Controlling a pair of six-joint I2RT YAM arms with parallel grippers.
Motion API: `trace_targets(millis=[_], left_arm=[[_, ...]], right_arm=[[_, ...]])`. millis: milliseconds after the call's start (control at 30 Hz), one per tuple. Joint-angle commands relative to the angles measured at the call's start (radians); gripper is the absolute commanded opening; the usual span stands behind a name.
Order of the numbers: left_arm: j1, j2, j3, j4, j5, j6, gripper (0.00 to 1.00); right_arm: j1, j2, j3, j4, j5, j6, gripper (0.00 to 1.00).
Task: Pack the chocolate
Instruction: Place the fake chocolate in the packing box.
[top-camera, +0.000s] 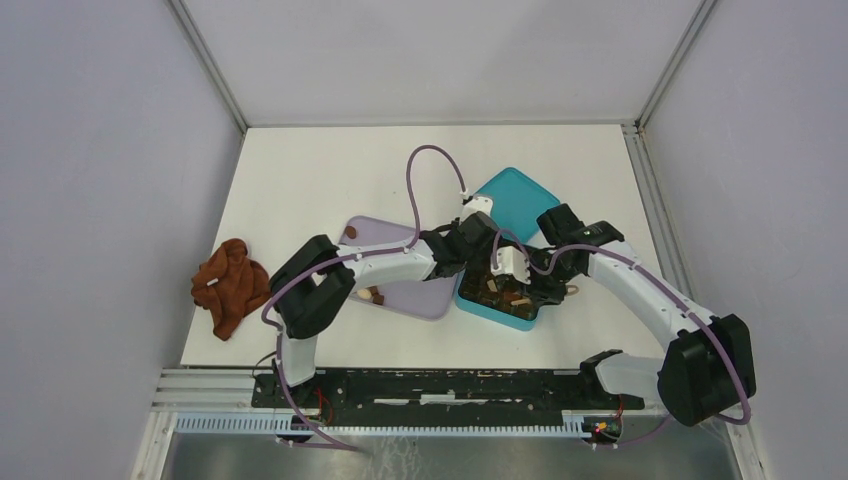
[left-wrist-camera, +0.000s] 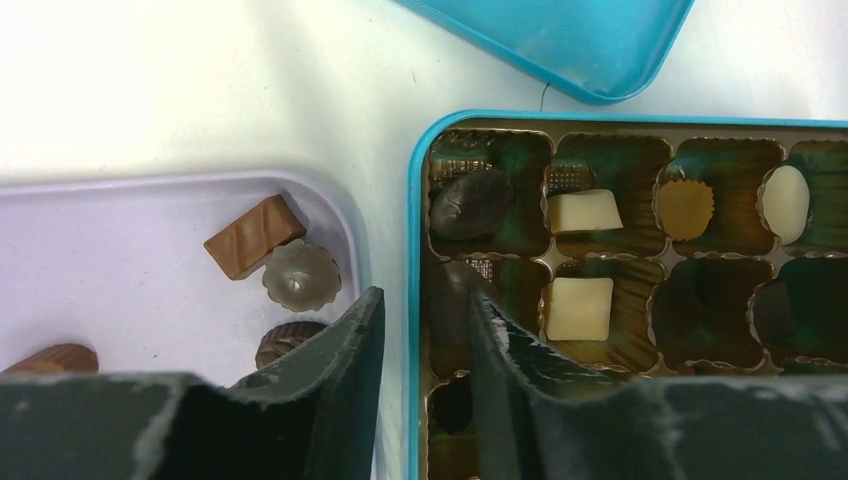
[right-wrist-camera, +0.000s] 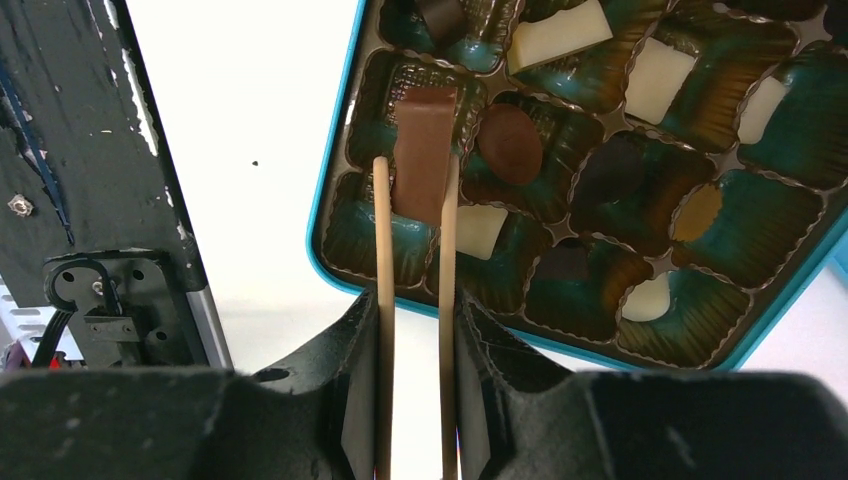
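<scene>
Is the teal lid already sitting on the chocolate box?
No, the teal lid lies apart from the box, whose compartments are uncovered.

One box (top-camera: 490, 314), one lid (top-camera: 520, 200), one tray (top-camera: 420, 295), one cloth (top-camera: 228, 283)

My left claw (left-wrist-camera: 420, 305): matt black, scuffed; box (left-wrist-camera: 413, 200) under it smooth glossy teal, liner (left-wrist-camera: 710, 300) shiny crinkled plastic; tray (left-wrist-camera: 120, 250) to its left smooth lavender. In my right claw (right-wrist-camera: 415, 305), sticks (right-wrist-camera: 383, 230) of pale wood.

Dark, brown and cream chocolates (left-wrist-camera: 578, 212) sit in the teal box (left-wrist-camera: 414, 300); others lie on the lilac tray (left-wrist-camera: 120, 250); wooden tongs (right-wrist-camera: 384, 260) pinch one brown bar (right-wrist-camera: 424, 150).
</scene>
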Motion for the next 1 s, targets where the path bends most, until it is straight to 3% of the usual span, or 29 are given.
trace_targets(millis=[0,100,433,667,967], left_arm=[[0.001,-0.067,0.034,0.017,-0.045,-0.048,0.46],[-0.001,-0.108,0.032,0.003,-0.066,-0.045,0.52],[0.0,-0.324,-0.039,-0.023,-0.152,-0.053,0.53],[-0.001,-0.449,-0.101,-0.049,-0.207,-0.077,0.53],[0.0,-0.553,-0.128,-0.097,-0.259,-0.08,0.53]], right_arm=[[0.019,0.009,-0.011,0.015,0.033,0.007,0.11],[0.03,0.015,-0.016,0.018,0.04,0.015,0.12],[0.064,0.046,-0.025,0.035,0.089,0.042,0.16],[0.076,0.049,-0.024,0.049,0.099,0.058,0.33],[0.08,0.053,-0.012,0.043,0.105,0.071,0.41]])
